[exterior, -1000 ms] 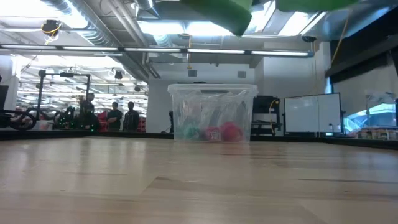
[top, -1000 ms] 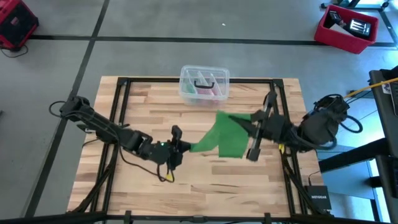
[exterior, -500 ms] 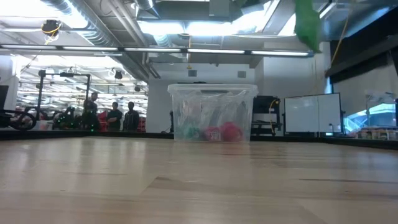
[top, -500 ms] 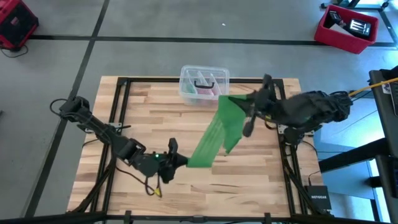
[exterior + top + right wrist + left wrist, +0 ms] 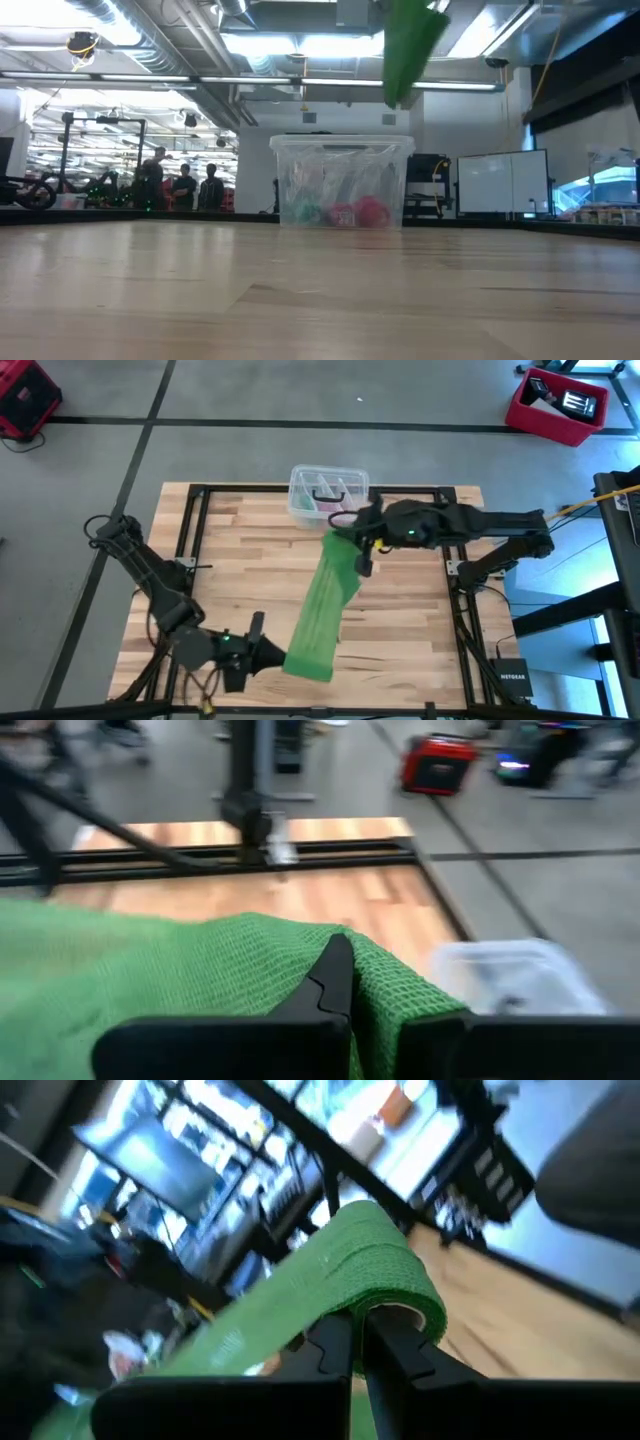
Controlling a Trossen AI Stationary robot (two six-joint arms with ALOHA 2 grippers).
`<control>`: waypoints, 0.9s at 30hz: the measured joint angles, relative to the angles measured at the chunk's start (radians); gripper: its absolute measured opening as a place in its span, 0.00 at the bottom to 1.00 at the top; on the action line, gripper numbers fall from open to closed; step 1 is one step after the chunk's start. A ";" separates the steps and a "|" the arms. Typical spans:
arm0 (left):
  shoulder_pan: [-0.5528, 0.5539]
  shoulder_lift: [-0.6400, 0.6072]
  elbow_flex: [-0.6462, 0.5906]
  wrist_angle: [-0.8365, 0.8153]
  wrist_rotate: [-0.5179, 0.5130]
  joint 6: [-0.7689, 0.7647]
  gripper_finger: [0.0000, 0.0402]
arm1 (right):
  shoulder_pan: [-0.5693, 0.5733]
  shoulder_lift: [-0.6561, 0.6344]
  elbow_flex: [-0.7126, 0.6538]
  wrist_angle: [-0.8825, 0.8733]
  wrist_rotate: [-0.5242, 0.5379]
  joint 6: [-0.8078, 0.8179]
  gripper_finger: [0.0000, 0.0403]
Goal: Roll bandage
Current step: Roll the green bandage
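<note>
Bandage (image 5: 322,608) taut between clamped left gripper (image 5: 275,657) and clamped right gripper (image 5: 352,550).

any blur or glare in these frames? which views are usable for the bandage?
High view: sharp, even light, the bandage shows as a stretched strip between the left tool and the right tool. Low view: glaring ceiling lights, bandage cut off at the top edge, plastic box sharp. Left wrist view: background smeared, tilted. Right wrist view: soft throughout, near fabric blurred.
</note>
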State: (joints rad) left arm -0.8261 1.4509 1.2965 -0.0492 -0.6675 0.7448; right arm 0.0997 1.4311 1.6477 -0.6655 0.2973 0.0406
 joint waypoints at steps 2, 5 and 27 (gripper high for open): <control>-0.021 0.000 0.046 0.007 0.000 0.029 0.00 | -0.019 0.000 -0.080 0.099 -0.076 -0.010 0.01; -0.046 0.000 0.114 0.002 -0.032 0.076 0.00 | -0.030 0.000 -0.204 0.262 -0.174 -0.012 0.01; 0.169 -0.073 0.217 0.133 -0.171 0.160 0.00 | 0.007 0.042 -0.516 0.680 -0.406 0.066 0.07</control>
State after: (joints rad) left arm -0.6570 1.3781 1.5139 0.0835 -0.8387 0.9051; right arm 0.1062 1.4727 1.1313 0.0141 -0.1089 0.1066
